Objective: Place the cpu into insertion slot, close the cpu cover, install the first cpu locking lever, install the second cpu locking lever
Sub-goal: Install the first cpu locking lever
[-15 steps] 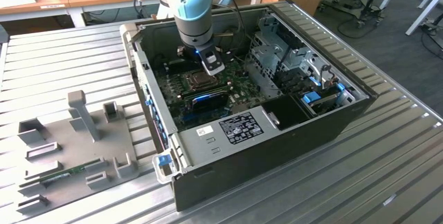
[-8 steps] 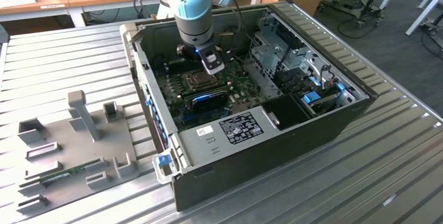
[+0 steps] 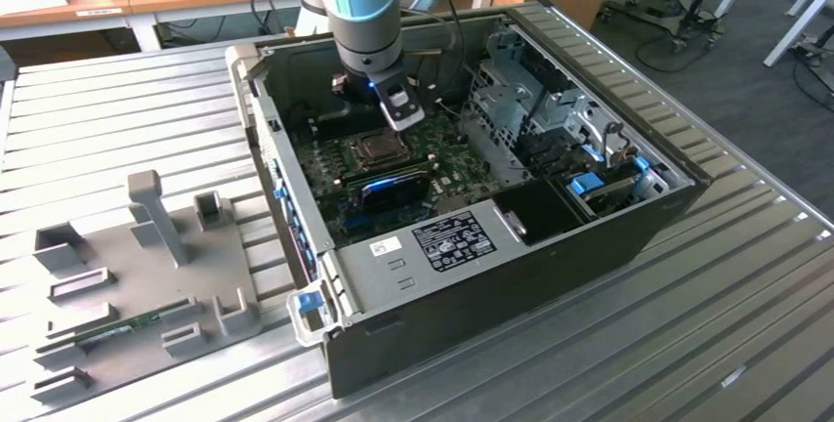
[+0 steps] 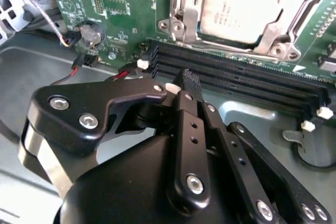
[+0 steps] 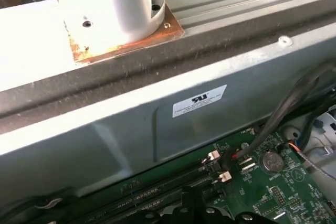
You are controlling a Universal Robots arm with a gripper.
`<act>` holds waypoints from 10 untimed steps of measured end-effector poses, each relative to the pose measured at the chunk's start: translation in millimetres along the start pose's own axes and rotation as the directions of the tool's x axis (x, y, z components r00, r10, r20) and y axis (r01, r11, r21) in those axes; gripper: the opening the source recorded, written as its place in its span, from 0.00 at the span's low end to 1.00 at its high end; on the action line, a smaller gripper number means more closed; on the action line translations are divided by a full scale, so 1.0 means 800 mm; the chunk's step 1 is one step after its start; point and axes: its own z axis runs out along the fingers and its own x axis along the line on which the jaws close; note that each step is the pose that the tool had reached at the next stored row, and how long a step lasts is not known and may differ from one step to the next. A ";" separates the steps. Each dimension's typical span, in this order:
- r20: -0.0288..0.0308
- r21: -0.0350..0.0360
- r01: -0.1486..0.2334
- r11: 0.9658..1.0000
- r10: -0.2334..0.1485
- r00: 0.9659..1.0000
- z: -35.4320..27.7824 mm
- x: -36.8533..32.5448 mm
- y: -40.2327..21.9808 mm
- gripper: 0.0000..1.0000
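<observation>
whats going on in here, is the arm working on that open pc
Yes. The arm's hand is lowered inside the open computer case, hovering over the black memory slots beside the insertion slot. The cpu already sits in the socket, and the cpu cover lies closed around it. The hand appears to hold nothing.

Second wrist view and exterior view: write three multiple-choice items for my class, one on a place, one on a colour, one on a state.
1. Where is the cpu?
A. On the grey fixture beside the case
B. In the insertion slot
C. On the floor

2. What colour is the circuit board?
A. Blue
B. Red
C. Green

3. How is the computer case?
A. Open, its inside exposed
B. Shut with its panel on
C. Wrapped in plastic

Answers: 1 B, its pale face lies inside the silver frame; 2 C, green shows around the socket; 3 A, the board and drive cages are visible from above.
</observation>
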 end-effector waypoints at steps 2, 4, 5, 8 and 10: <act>0.001 0.003 0.001 1.000 -0.001 1.000 -0.0010 -0.0002 0.0007 0.10; 0.006 0.017 0.005 1.000 -0.005 1.000 -0.0020 -0.0003 0.0010 0.10; 0.009 0.027 0.008 1.000 -0.008 1.000 -0.0024 -0.0003 0.0012 0.10; 0.020 0.065 0.017 0.998 -0.019 1.000 -0.0031 -0.0004 0.0016 0.10; 0.027 0.099 0.025 0.995 -0.028 0.999 -0.0034 -0.0004 0.0018 0.10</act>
